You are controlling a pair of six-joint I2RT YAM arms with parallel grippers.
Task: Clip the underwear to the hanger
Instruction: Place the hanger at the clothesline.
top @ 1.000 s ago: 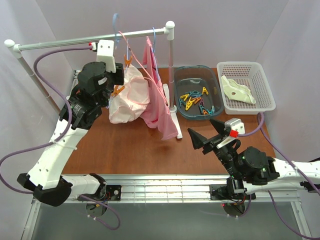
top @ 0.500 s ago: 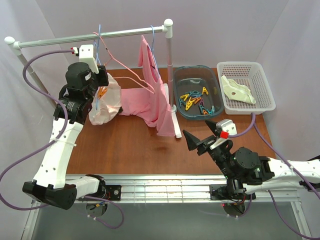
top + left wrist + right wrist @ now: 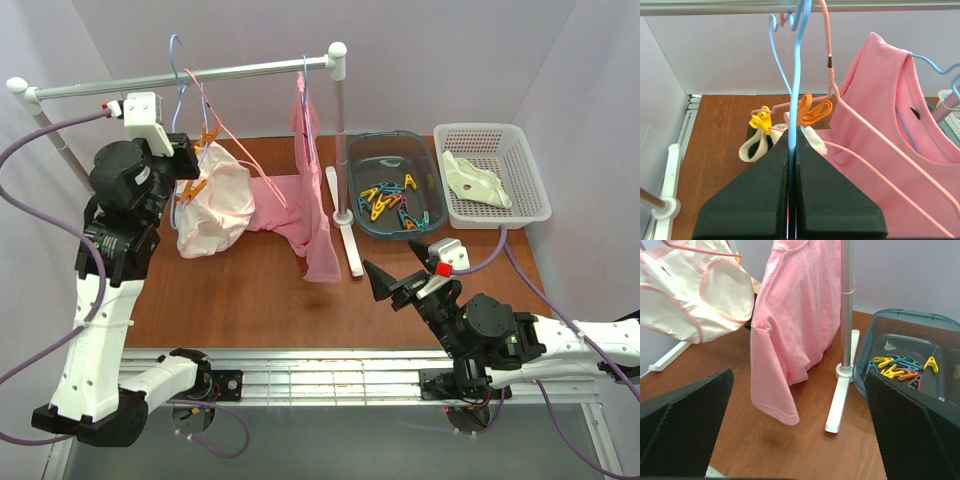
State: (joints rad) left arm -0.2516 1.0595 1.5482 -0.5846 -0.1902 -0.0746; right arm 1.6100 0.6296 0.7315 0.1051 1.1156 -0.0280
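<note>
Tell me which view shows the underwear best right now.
Right wrist: the underwear hangs large and unobstructed at upper left, pink edging clear. The top view shows it whole but smaller. The left wrist catches only a pale scrap of it.

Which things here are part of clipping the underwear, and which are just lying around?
Job: underwear, blue hanger, orange clip.
Lying about: pink shirt, tub of clips, white basket, cream garment in it.
</note>
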